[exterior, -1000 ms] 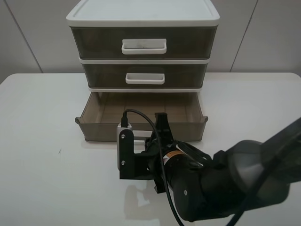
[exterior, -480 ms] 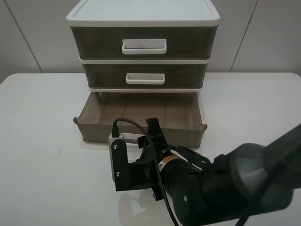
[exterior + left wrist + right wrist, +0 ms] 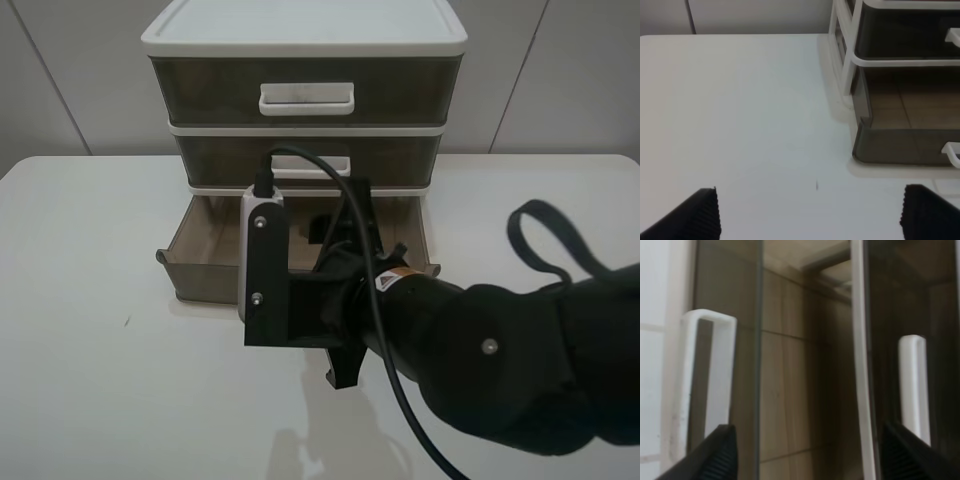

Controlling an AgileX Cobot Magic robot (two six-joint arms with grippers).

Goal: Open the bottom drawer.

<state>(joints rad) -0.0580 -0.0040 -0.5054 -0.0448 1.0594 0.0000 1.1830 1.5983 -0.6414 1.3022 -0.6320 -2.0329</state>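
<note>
The bottom drawer (image 3: 196,268) stands pulled well out of the white-framed unit (image 3: 300,35), and its brown inside shows. My right arm (image 3: 450,340) hangs over the drawer's front and hides its handle in the high view. In the right wrist view my right gripper (image 3: 812,457) is open and empty, and the drawer's white loop handle (image 3: 710,385) lies just beyond one fingertip (image 3: 715,455). The middle drawer's handle (image 3: 914,385) shows further in. My left gripper (image 3: 810,215) is open over bare table, left of the drawer front (image 3: 900,145).
The middle drawer (image 3: 400,160) and the top drawer (image 3: 305,97) are shut. The unit stands at the back of a white table (image 3: 90,300), against the wall. A cable (image 3: 330,180) loops over my right wrist.
The drawer slid a little further out. My right gripper then rose from the handle and now hangs higher over the drawer front. The drawer stays open.
</note>
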